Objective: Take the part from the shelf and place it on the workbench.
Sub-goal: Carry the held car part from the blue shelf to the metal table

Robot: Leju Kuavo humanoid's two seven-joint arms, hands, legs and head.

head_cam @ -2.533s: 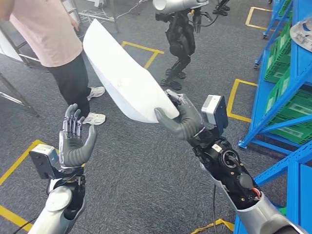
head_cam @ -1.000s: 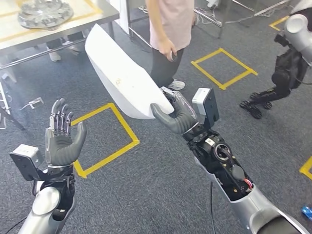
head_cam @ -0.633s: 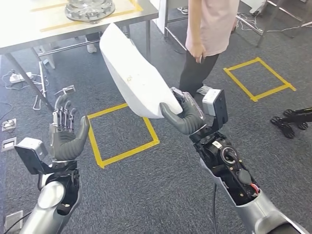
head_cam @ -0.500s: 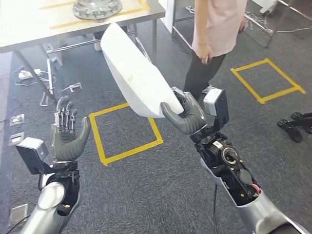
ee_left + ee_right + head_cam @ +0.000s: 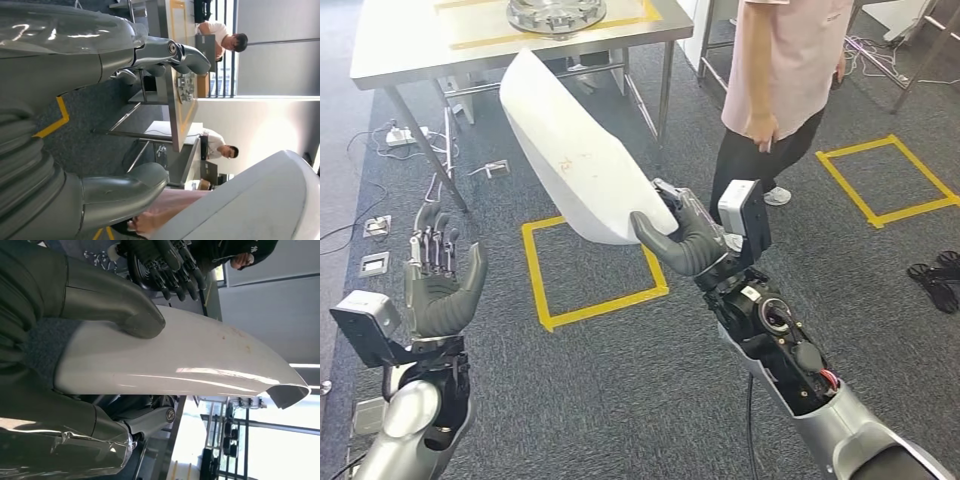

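Carrying the white part (image 5: pixel 573 155) in mid-air, the right hand (image 5: pixel 687 238) grips its near end; the left hand (image 5: pixel 435 283) is empty, fingers spread. Next, probably, approaching the workbench (image 5: pixel 418 40) ahead to set it down.

Beyond the right hand's fingers (image 5: pixel 681 207), the long white curved panel (image 5: pixel 573 160) they hold reaches up toward the grey metal surface (image 5: pixel 418 45), whose near edge and legs stand ahead. A round silver part (image 5: pixel 555 12) sits on that surface near its edge. A person in a pink shirt (image 5: pixel 788 60) stands just right of the fingers. The left hand (image 5: pixel 437 285) is raised over open carpet.
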